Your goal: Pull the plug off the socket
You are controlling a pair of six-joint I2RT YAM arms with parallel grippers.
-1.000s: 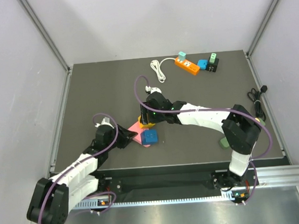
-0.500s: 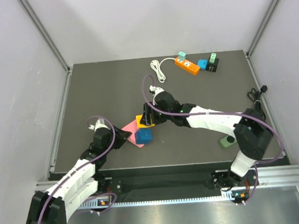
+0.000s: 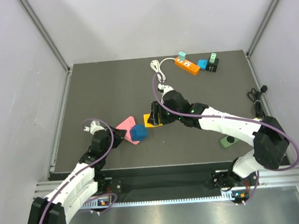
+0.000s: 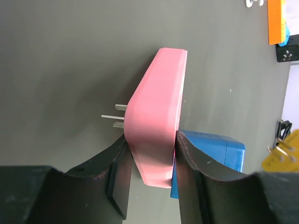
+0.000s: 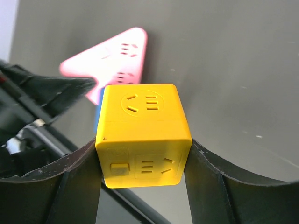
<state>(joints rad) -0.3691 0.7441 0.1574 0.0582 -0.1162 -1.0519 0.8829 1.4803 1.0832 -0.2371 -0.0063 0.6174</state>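
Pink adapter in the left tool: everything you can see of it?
The pink adapter is a flat, rounded triangular block of smooth plastic. Three metal prongs stick out of one broad face; the other carries socket slots. The left tool clamps one corner, a finger on each face. A blue cube sits against the slotted face, apparently plugged in. The yellow cube is apart from it.

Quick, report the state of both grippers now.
Left gripper: closed on the pink adapter.
Right gripper: closed on the yellow cube socket.
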